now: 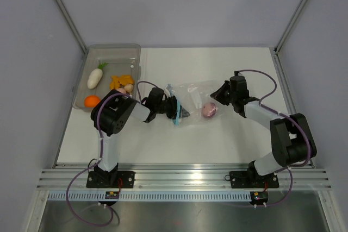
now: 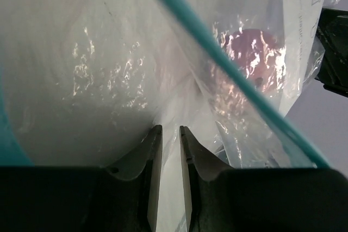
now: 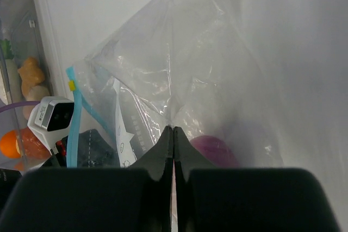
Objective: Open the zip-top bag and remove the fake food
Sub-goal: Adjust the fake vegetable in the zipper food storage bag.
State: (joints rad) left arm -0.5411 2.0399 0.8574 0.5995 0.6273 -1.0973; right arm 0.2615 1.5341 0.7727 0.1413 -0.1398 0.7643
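The bag [image 1: 193, 93] is lying crumpled at the middle of the table [image 1: 228, 139], between the two arms, with its blue zip strip [image 2: 217, 52] facing the left arm. The left gripper [image 2: 169, 129] is sitting at that zip end with its jaws standing a little apart. Clear film is showing in the narrow gap, though I cannot tell whether the fingers are touching it. The right gripper [image 3: 173, 129] is holding its jaws together above the bag's opposite end, not pinching the plastic. The onion [image 1: 209, 111] is sitting inside the bag, just beside the right gripper's tips. At the far left corner the tray [image 1: 117, 47] is holding the other food — the radish [image 1: 96, 77] is lying along its left side, the yellow pieces [image 1: 120, 81] and egg [image 1: 129, 87] are resting near its right wall, and the orange piece [image 1: 92, 101] is sitting at its near end.
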